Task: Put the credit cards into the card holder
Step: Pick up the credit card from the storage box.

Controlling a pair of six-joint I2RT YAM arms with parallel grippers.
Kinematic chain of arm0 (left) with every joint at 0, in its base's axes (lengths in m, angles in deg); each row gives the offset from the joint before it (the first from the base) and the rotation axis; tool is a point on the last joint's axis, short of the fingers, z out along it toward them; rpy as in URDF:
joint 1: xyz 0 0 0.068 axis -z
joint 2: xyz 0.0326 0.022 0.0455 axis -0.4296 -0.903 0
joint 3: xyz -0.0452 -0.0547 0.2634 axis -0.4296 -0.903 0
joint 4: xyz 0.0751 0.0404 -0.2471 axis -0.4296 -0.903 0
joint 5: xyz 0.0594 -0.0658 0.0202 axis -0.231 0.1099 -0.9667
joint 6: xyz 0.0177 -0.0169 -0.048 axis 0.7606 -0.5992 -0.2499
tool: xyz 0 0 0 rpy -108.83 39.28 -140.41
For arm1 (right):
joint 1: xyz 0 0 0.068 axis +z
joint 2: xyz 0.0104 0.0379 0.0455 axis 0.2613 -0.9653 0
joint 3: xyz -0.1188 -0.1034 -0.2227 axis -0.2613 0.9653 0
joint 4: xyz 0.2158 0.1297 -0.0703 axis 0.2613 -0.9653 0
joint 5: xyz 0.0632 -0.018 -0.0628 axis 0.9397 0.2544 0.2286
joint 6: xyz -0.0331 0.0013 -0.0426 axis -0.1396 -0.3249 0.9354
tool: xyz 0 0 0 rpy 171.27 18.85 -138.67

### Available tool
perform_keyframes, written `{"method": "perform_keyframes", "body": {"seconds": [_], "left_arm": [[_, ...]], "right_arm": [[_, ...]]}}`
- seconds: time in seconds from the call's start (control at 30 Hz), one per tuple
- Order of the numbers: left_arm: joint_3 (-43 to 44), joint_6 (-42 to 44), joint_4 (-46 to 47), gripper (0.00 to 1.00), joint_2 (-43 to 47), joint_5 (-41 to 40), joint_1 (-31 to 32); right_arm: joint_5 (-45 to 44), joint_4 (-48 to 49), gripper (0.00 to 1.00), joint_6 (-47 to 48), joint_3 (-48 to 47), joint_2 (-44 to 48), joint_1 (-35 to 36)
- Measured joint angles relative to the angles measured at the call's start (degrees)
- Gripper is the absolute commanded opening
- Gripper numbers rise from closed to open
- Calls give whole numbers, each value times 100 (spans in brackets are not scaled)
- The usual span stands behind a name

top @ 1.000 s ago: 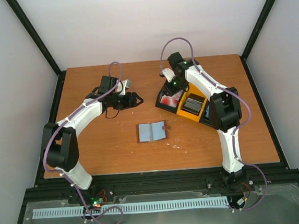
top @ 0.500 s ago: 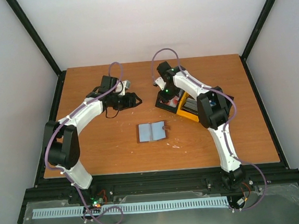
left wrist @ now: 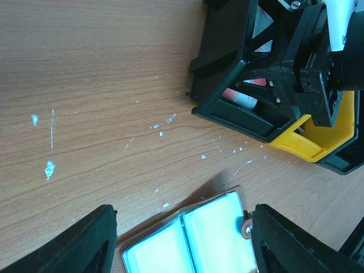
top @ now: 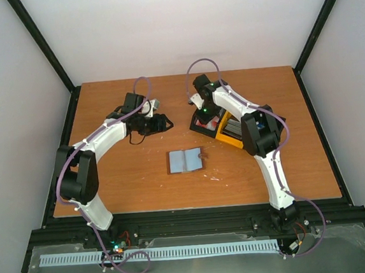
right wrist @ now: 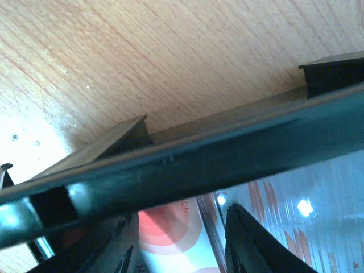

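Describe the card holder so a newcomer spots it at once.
On the table, look at the middle, between the arms. The card holder lies open on the near side of the black and yellow bins; unlike them it is small, pale blue with a brown edge.

Wooden table (top: 136, 195): card holder (top: 186, 160) open flat mid-table; black bin (left wrist: 227, 85), yellow bin (top: 229, 139) beyond.

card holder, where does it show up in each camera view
Top external: the card holder lies open near the middle of the table, nearer the arm bases than the black bin.
Left wrist: the card holder is at bottom centre, cut off by the frame edge.
Right wrist: not in it.
Shared landmark: the black bin, upper right in the left wrist view, its rim crossing the right wrist view.
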Motion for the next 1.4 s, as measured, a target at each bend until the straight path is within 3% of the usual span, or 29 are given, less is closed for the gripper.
{"method": "perform_keyframes", "body": {"seconds": [0.17,0.37,1.4], "left_arm": [[0,13,0,66,0,-2,-2],[0,22,0,66,-4,-9,-7],[0,22,2,66,-4,-17,-20]], "right_arm": [[195,-9,38,17,0,11,-70],[621,-116,25,138,0,50,-127],[1749,-804,17,437,177,382,-374]]}}
